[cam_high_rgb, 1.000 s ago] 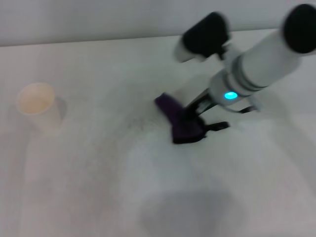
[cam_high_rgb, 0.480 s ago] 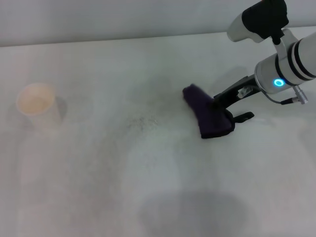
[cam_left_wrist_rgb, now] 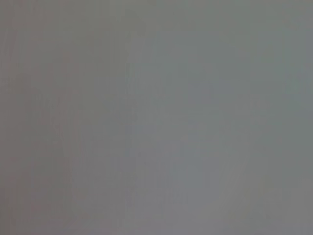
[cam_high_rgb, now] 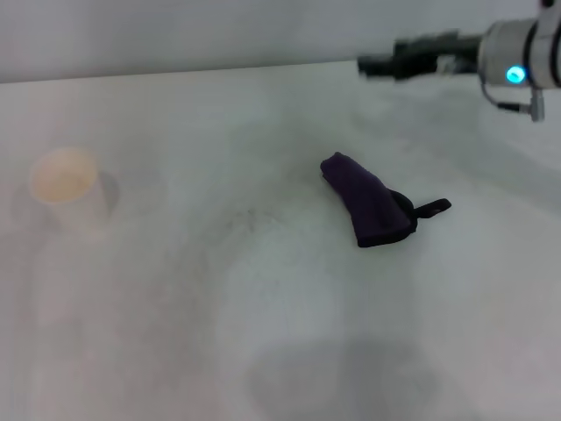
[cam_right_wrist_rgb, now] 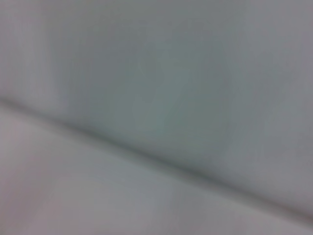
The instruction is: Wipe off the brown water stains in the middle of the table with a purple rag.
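- White matte table [cam_high_rgb: 175,351] fills the head view, pale wall behind its far edge.
- Nearest the robot: a large grey shadow patch [cam_high_rgb: 342,377] on the tabletop, low centre.
- Middle of the table: faint dark specks and a barely visible smudge where the brown water stains [cam_high_rgb: 250,219] are; no clear tan blotch shows, only a light trace.
- Just right of that trace, apart from it: the purple rag [cam_high_rgb: 366,209], bunched into an elongated lump lying flat on the table, nothing holding it.
- 1 short black loop tab [cam_high_rgb: 433,208] sticks out from the rag's right end and rests on the surface.
- Far left, well apart from the rag: 1 white paper cup [cam_high_rgb: 64,186], upright, mouth open, pale tan inside.
- Far right, up at the table's back edge: right gripper [cam_high_rgb: 386,63], raised off the surface and well apart from the rag, dark fingers pointing left; cannot tell whether they are spread or pressed together, too blurred.
- Right arm wrist [cam_high_rgb: 521,61] shows a lit blue-green ring light.
- Right wrist view: only blank pale surfaces with 1 soft diagonal edge.
- Left wrist view: flat grey, nothing to make out; the left gripper appears nowhere.
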Action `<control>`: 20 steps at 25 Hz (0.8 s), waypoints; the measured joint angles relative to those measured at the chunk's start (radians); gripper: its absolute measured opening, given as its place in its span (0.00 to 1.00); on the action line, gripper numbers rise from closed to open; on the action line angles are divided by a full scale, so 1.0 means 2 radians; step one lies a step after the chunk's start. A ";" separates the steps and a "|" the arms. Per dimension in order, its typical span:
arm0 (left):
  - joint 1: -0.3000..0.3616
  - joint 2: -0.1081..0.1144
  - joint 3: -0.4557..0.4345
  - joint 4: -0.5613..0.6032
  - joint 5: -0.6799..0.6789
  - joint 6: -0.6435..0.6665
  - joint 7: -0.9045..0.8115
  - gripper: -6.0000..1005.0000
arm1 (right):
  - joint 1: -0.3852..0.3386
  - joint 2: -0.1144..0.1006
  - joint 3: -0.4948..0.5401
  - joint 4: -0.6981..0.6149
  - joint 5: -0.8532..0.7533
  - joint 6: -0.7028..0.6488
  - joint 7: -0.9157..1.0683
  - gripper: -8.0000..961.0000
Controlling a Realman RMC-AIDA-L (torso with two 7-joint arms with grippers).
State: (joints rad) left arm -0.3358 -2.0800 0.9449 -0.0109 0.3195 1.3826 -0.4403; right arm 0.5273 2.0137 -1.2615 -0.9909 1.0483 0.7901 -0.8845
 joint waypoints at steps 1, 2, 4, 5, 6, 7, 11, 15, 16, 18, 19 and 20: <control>0.000 0.000 0.000 0.002 0.000 0.000 0.000 0.89 | -0.005 0.000 0.007 0.009 0.043 -0.018 -0.030 0.58; 0.001 0.000 0.000 0.003 0.000 0.000 0.000 0.89 | -0.010 0.000 0.017 0.025 0.103 -0.036 -0.069 0.61; 0.001 0.000 0.000 0.004 0.000 0.000 -0.002 0.89 | -0.017 0.000 0.036 0.065 0.234 -0.047 -0.155 0.67; 0.000 0.000 0.000 0.004 0.000 0.000 -0.002 0.89 | -0.019 0.000 0.050 0.096 0.304 -0.040 -0.207 0.71; 0.000 0.000 0.000 0.004 0.000 0.000 -0.002 0.89 | -0.019 0.000 0.064 0.129 0.376 -0.019 -0.263 0.75; 0.000 0.000 0.000 0.004 0.000 0.000 -0.002 0.89 | -0.020 0.000 0.081 0.164 0.440 0.005 -0.313 0.79; 0.000 -0.001 0.000 0.004 0.000 0.000 -0.001 0.89 | -0.018 0.003 0.132 0.310 0.635 0.133 -0.518 0.90; 0.000 -0.001 0.000 0.003 0.000 0.000 -0.001 0.89 | -0.018 0.006 0.138 0.417 0.721 0.209 -0.775 0.91; -0.001 -0.001 0.000 0.002 0.000 0.000 0.000 0.89 | -0.017 0.007 0.138 0.435 0.723 0.210 -0.830 0.91; -0.002 -0.001 0.000 0.001 0.000 -0.002 0.000 0.89 | -0.016 0.007 0.140 0.462 0.725 0.205 -0.914 0.91; -0.003 -0.001 0.000 0.002 0.000 -0.005 0.000 0.89 | -0.015 0.007 0.142 0.472 0.726 0.195 -0.944 0.91; -0.004 -0.001 0.001 0.003 0.000 -0.008 0.000 0.89 | -0.015 0.007 0.143 0.478 0.726 0.188 -0.962 0.91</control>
State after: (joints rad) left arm -0.3429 -2.0813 0.9463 -0.0054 0.3190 1.3657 -0.4409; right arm 0.4977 2.0279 -0.9746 -0.0354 2.5002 1.1658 -2.8083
